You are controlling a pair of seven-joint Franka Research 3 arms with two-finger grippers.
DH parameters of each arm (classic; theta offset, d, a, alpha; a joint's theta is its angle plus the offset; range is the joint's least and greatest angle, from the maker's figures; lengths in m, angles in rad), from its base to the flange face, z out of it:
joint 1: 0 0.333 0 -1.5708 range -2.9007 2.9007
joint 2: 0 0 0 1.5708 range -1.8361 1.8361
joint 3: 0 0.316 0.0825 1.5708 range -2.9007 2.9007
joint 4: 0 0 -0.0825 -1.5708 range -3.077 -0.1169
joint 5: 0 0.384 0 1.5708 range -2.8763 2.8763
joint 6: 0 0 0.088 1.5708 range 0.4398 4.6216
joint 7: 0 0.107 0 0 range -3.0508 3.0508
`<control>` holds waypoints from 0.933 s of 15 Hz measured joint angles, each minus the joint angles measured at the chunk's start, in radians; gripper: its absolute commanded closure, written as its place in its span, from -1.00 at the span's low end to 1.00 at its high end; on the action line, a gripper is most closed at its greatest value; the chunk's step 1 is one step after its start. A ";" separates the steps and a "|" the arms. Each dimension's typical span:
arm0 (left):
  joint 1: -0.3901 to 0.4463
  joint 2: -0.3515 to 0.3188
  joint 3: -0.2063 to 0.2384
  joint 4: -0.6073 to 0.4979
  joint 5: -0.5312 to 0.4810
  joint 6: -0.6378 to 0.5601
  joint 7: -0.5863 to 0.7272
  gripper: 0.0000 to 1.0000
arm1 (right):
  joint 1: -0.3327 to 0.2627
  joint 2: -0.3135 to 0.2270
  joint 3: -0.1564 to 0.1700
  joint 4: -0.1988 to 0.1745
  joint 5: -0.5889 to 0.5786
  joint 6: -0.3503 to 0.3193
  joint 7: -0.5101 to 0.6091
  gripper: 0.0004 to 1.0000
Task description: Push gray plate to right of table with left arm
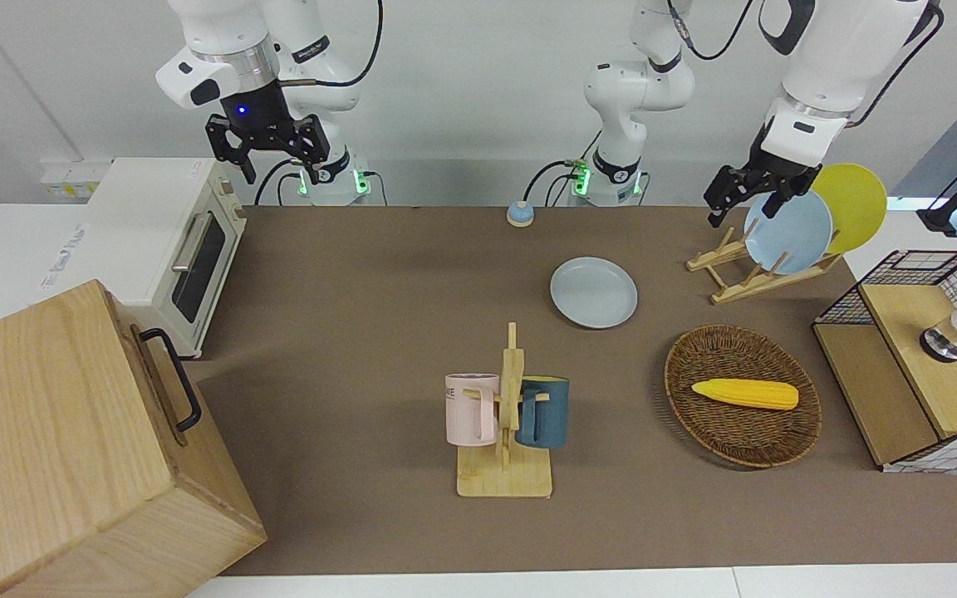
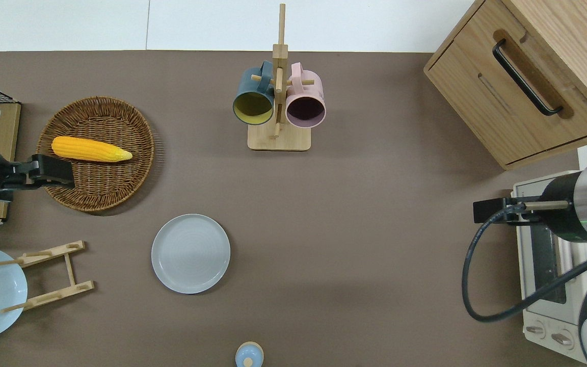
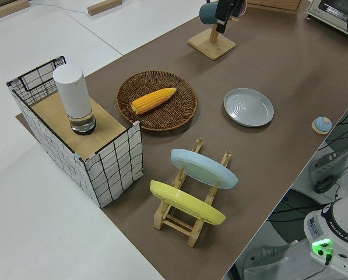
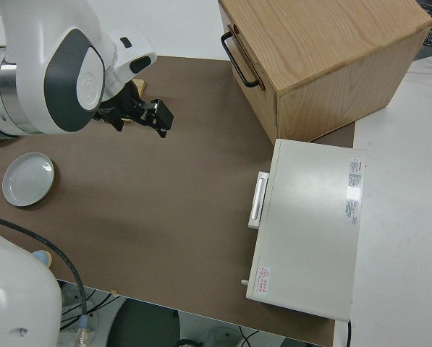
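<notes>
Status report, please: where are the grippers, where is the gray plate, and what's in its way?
Left gripper up near dish rack. Right arm parked. Gray plate flat on table, untouched. Nothing blocking.
</notes>
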 measured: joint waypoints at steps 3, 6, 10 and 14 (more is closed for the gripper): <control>0.000 0.000 -0.011 0.000 0.000 -0.002 0.000 -0.99 | 0.000 0.000 0.000 0.000 0.000 0.000 0.000 -0.99; -0.001 0.000 -0.016 0.000 0.000 -0.008 0.000 -0.98 | 0.000 0.000 0.000 0.000 0.000 0.000 0.000 -0.99; -0.001 -0.002 -0.021 0.000 0.000 -0.031 0.000 -0.98 | 0.000 0.000 0.000 0.000 0.000 0.000 0.000 -0.99; -0.002 -0.003 -0.024 -0.017 0.000 -0.033 0.000 -0.98 | 0.000 0.000 0.000 0.000 0.000 0.000 0.000 -0.99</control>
